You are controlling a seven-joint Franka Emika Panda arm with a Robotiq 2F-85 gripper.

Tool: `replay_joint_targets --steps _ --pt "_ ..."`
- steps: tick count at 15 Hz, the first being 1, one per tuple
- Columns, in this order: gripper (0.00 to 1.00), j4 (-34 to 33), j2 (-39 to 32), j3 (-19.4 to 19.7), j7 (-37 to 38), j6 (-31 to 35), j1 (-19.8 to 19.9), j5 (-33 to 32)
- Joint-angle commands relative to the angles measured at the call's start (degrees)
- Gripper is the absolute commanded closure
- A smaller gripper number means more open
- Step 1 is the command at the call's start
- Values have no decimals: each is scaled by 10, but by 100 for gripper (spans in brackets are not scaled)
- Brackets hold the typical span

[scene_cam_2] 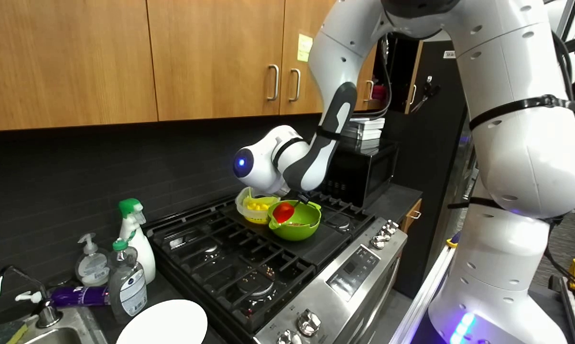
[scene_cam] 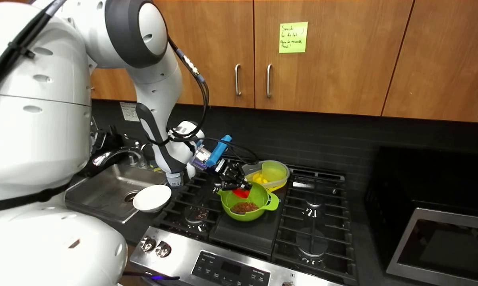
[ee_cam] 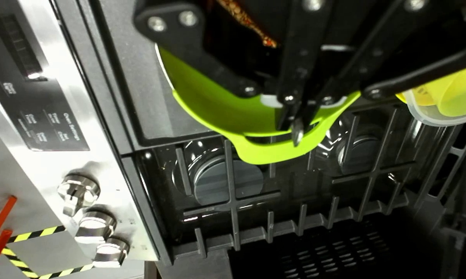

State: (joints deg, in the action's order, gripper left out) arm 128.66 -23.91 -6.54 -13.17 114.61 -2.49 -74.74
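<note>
At the far left of an exterior view the arm (scene_cam: pixel 36 147) is cut off by the frame; it bends over near the top, and its far end slants down and to the right over a black stove (scene_cam: pixel 244 234). Behind it, at the left end of the counter (scene_cam: pixel 368 242), is a steel sink (scene_cam: pixel 107 194), part of the basin hidden by the arm. Between sink and stove, toward the counter's back edge, stand a spray bottle (scene_cam_2: pixel 141 253) and a soap bottle (scene_cam_2: pixel 127 286), the print on its label too small to read. Near the front edge there lies a white dish (scene_cam_2: pixel 163 325), cut off by the bottom of an exterior view.

The stove is set into the middle of the counter, with dark tiles (scene_cam: pixel 322 135) rising along the back edge. Over it the hand (ee_cam: pixel 296 116) is narrowed on the handle of a red cup (scene_cam_2: pixel 283 211); the fingertips nearly meet, the handle is mostly hidden, and in the wrist view dark links cover the cup. The cup is at the mouth of a green bowl (scene_cam: pixel 259 194) with brown grains (scene_cam: pixel 244 207) in the bottom; whether the two touch cannot be told. Behind, a clear tub (scene_cam_2: pixel 242 209) is partly covered, its yellow contents hard to name.

Wooden cabinets (scene_cam: pixel 342 67) hang above, bearing a yellow note (scene_cam: pixel 293 37) whose handwriting is hard to read. At the counter's right end a microwave (scene_cam: pixel 445 246) is cut off by the frame.
</note>
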Motion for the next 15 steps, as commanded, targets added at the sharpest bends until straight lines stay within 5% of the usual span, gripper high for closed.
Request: replay_joint_targets --steps 1,15 --pt "96 0 0 2 0 0 -3 2" --pt "96 -22 -32 8 -1 0 4 8"
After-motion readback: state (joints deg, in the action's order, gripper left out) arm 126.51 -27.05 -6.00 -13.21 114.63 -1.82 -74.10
